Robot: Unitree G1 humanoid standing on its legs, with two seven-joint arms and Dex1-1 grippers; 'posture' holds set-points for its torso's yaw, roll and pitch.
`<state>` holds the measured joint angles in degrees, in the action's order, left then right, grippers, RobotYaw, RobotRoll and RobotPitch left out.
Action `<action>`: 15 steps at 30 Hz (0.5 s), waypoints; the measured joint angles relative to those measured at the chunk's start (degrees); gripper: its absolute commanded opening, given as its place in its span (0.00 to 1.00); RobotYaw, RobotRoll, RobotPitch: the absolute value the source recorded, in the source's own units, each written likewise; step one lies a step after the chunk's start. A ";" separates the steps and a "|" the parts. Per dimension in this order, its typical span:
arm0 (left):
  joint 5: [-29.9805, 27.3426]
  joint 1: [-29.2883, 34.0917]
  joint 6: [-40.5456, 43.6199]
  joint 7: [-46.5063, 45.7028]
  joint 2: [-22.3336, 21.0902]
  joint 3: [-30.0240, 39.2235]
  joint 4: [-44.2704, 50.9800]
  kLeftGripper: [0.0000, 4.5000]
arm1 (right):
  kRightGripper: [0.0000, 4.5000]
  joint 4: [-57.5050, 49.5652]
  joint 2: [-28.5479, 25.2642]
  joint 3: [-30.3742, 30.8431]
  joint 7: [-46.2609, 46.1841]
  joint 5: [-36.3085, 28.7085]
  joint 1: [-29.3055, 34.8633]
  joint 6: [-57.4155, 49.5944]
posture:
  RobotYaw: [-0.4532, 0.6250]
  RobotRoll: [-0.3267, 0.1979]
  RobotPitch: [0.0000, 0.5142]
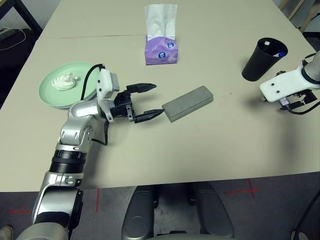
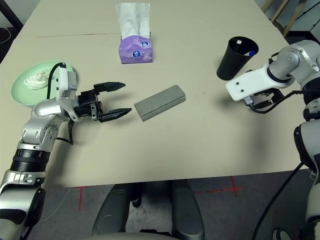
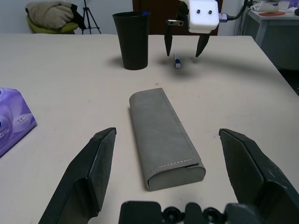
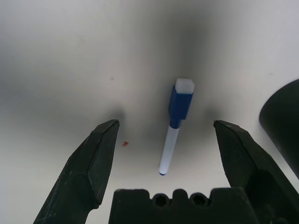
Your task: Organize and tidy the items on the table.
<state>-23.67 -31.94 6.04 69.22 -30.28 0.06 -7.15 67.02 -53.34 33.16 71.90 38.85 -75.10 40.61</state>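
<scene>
1. Glasses case [image 1: 188,103]: lies nearer the table's [image 1: 150,150] front edge than the back, in front of the wide-spread left gripper [image 3: 168,140]; a skewed close could push it away.
2. Pen [image 4: 175,123]: lies between the wide-apart right gripper's [image 4: 166,123] fingers, toward the right edge; it could roll if nudged.
3. Cup [image 1: 264,59]: close beside, easily knocked.
4. Tissue pack [image 1: 161,50]: around the middle of the table's depth.

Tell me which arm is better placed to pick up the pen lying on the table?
The right, I'd say: its open end effector hovers over the pen, fingers on either side. The left end effector is at the grey case.
</scene>
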 measured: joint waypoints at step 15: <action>0.04 1.43 -0.17 -1.62 -0.91 0.01 1.48 1.00 | 1.00 4.54 3.07 -0.22 -0.76 1.23 -1.09 -2.03 | 0.51 0.62 0.60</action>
<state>-23.63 -30.51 5.87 67.60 -31.20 0.07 -5.67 71.56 -50.27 32.95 71.14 40.08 -76.19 38.59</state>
